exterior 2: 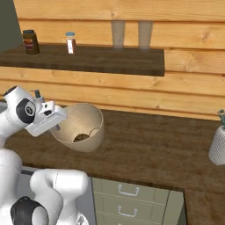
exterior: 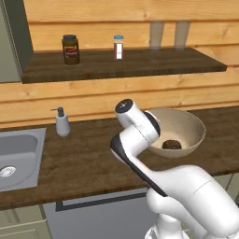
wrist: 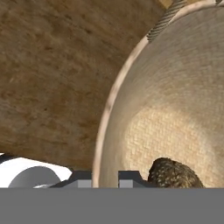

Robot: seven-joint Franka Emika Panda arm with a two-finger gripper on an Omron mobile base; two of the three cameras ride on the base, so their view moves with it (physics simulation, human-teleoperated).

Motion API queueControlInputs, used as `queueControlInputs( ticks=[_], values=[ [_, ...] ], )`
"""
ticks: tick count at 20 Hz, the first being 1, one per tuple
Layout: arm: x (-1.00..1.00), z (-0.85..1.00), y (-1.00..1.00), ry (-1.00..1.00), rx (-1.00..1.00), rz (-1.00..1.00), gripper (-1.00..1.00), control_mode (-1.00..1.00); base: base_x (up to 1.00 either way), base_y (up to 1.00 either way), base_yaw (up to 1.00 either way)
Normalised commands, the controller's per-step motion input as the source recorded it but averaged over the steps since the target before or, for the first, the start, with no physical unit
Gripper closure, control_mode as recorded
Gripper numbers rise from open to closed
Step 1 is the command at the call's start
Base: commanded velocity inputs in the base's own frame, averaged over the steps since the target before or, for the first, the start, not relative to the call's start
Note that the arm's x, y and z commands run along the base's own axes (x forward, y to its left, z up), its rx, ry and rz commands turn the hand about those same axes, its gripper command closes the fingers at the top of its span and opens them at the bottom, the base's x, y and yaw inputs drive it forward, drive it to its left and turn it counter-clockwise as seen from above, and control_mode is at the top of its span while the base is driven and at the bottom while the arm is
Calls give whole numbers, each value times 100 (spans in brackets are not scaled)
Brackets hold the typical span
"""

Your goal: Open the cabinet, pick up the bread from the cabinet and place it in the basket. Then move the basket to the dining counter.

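Sink: the steel sink basin (exterior: 18,156) is set into the dark wood counter (exterior: 84,163) at the far left of the left base view.
Soap dispenser: the soap dispenser (exterior: 62,122) stands just beside the sink, against the plank wall.
Shelf: the shelf (exterior: 121,64) above carries a dark jar (exterior: 70,49) and, to its right, a small bottle (exterior: 118,47).
Gripper: the gripper (wrist: 105,178) sits at the basket's near rim, one fingertip on each side of the wall, clamped on it.
Basket: the basket (exterior 2: 81,125) is tilted and looks raised off the counter, right of the arm's wrist.
Bread: the bread (wrist: 173,174), a dark speckled lump, lies in the basket's bottom.
Drawers: the drawers (exterior 2: 127,200) sit under the counter edge.
Vase: a pale ribbed vase (exterior 2: 217,145) stands at the far right.
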Motion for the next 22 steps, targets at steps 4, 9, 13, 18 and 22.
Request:
queueControlInputs(
  ticks=[4, 9, 13, 18, 22],
  values=[
    [-2, 14, -100, 0, 2, -25, 100, -100, 0, 0, 0],
    [0, 3, -100, 1, 4, -26, 100, -100, 0, 0, 0],
    [0, 0, -100, 7, 2, -28, 100, -100, 0, 0, 0],
    [13, 0, -100, 11, 0, -29, 100, -100, 0, 0, 0],
    [37, 0, -100, 13, 0, -20, 100, -100, 0, 0, 0]
  ],
)
